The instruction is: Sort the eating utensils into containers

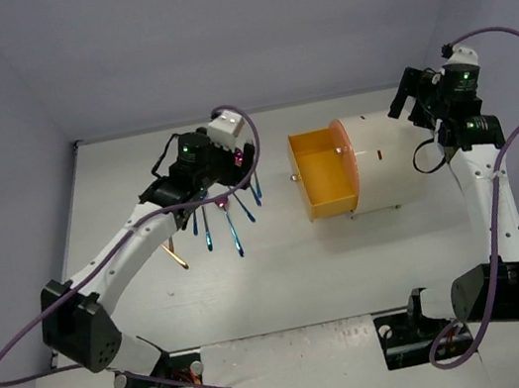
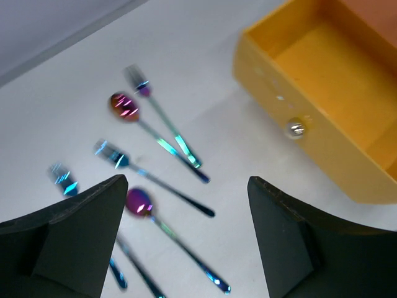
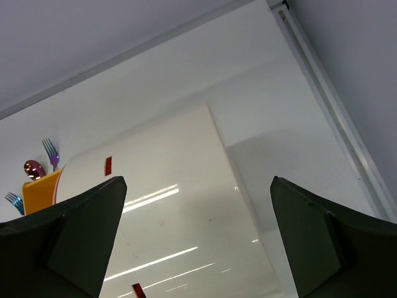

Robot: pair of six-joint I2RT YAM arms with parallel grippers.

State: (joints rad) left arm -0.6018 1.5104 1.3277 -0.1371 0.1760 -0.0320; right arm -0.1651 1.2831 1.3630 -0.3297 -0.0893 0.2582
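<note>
Utensils — blue and purple forks and spoons — lay fanned on the table just beneath my left gripper, the nearer one. Its jaws were wide and empty, and the handles ran slantwise across the gap. The open orange drawer sat to its right. My right gripper, also spread, hovered over the white cabinet. I could read no writing.

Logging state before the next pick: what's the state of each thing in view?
left gripper: open, empty, above the utensils.
right gripper: open, empty, over the cabinet.
drawer: pulled out, empty.
utensils: loose on the table, none in the drawer.
cabinet: one drawer out.
</note>
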